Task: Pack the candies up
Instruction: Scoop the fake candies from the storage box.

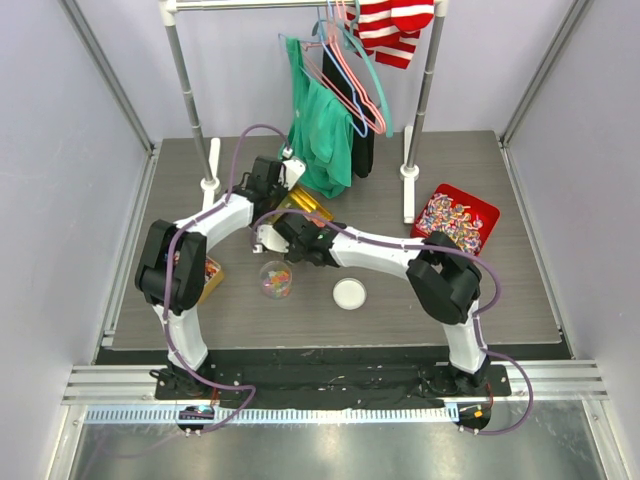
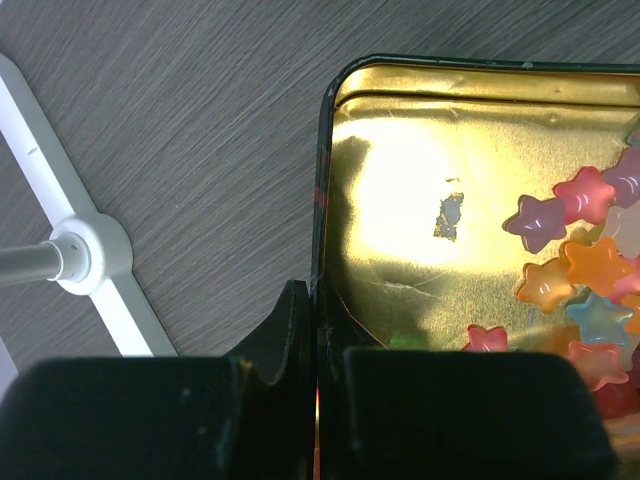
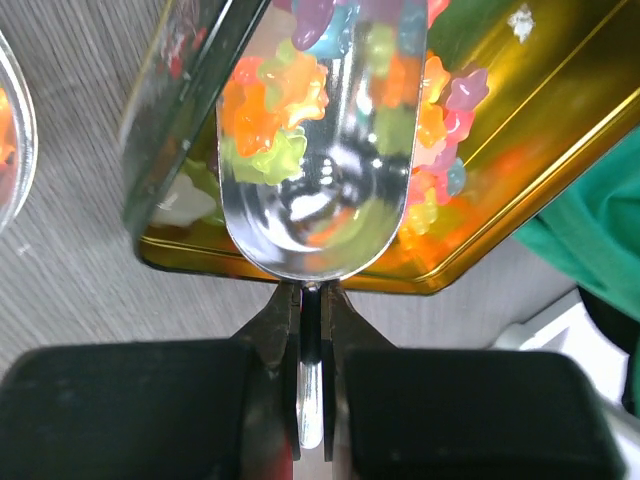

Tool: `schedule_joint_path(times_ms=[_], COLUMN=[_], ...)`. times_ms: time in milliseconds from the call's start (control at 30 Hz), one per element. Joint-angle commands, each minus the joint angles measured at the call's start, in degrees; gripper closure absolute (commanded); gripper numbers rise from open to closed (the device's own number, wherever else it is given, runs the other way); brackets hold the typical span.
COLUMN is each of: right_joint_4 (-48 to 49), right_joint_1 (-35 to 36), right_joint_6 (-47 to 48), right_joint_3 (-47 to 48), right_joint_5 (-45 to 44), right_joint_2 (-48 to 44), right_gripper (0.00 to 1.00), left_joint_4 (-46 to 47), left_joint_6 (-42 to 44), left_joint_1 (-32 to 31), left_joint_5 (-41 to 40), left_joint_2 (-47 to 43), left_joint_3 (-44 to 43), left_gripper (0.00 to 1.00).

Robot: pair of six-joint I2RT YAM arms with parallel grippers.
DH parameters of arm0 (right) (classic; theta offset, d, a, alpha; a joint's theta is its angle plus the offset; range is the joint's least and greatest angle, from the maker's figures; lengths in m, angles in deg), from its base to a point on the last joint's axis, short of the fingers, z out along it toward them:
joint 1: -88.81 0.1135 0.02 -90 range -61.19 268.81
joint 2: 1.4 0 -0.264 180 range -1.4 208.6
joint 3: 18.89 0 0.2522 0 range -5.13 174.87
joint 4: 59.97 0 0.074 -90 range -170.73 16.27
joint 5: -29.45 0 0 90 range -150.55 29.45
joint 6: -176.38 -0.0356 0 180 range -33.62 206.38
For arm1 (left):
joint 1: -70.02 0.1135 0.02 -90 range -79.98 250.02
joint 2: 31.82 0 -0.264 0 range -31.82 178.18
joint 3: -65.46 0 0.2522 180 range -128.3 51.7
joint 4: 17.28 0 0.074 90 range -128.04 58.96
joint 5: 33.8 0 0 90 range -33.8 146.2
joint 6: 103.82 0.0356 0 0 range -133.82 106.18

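Candies [image 3: 270, 95]: small translucent stars, orange, yellow, green, pink. Some heaped in scoop [image 3: 310, 215], upper centre; rest in gold tin [image 3: 560, 90] and clear round tub.

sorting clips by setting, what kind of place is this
Likely a robot lab test cell: plain walls box in a grey table, two arms are bolted at its edge, and a clothes rack and red candy tray sit as props.

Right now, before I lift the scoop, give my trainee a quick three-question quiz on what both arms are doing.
1. True or false: the left fingers pinch the rim of the gold tin.
2. What do the right fingers hold? A) a fork B) a metal scoop C) a brush
3. Fill in: the scoop's bowl carries star-shaped ____.
Key: 1 true; 2 B; 3 candies.
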Motion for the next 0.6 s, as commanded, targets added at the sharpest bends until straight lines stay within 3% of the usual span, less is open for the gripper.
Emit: schedule_joint_path(times_ms=[0, 567], right_joint_4=[7.1, 14.2], right_joint_1=[0.5, -3.8], right_joint_6=[-6.9, -12.0], right_joint_3=[-3.9, -13.0], right_joint_5=[6.9, 5.7], right_joint_2=[-4.3, -15.0], right_gripper=[0.99, 0.99], left_joint_4=[4.6, 5.1], left_joint_6=[-5.0, -8.8], left_joint_1=[-1.7, 0.7], left_joint_5=[-0.5, 0.6], left_joint_2=[-0.9, 2.3], left_joint_3=[-0.4, -0.3], left_gripper=[1.0, 1.0])
